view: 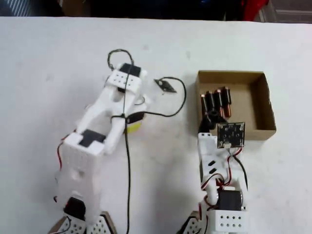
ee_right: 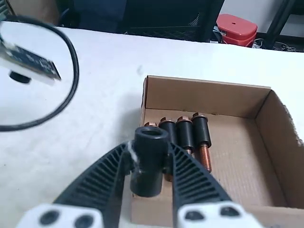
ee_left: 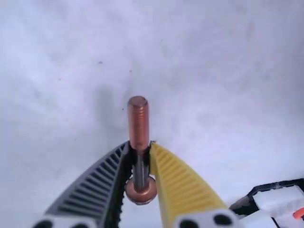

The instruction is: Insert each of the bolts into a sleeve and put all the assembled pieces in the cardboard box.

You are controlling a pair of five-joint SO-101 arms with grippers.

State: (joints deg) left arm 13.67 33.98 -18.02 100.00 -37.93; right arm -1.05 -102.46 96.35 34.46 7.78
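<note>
On my feed the left gripper (ee_left: 139, 149) has its grey and yellow fingers clamped on a copper bolt (ee_left: 138, 121) just above the head, threaded end pointing away over the white table (ee_left: 228, 71). The bolt throws a soft shadow on the tabletop, which is matte and has a few faint specks.

The right gripper (ee_right: 149, 148) pinches an upright black sleeve (ee_right: 145, 175) between its black fingers, open end up, at the near edge of the cardboard box (ee_right: 204, 97). From overhead the box (view: 258, 105) sits toward 3 o'clock on the table. The assembled pieces (view: 214, 101) lie side by side against its 9 o'clock wall.

A black cable (view: 127, 170) runs from 6 o'clock up along the left arm. Beyond the table's 12 o'clock edge the room is dark, with a red container (ee_right: 236, 26) on the floor.
</note>
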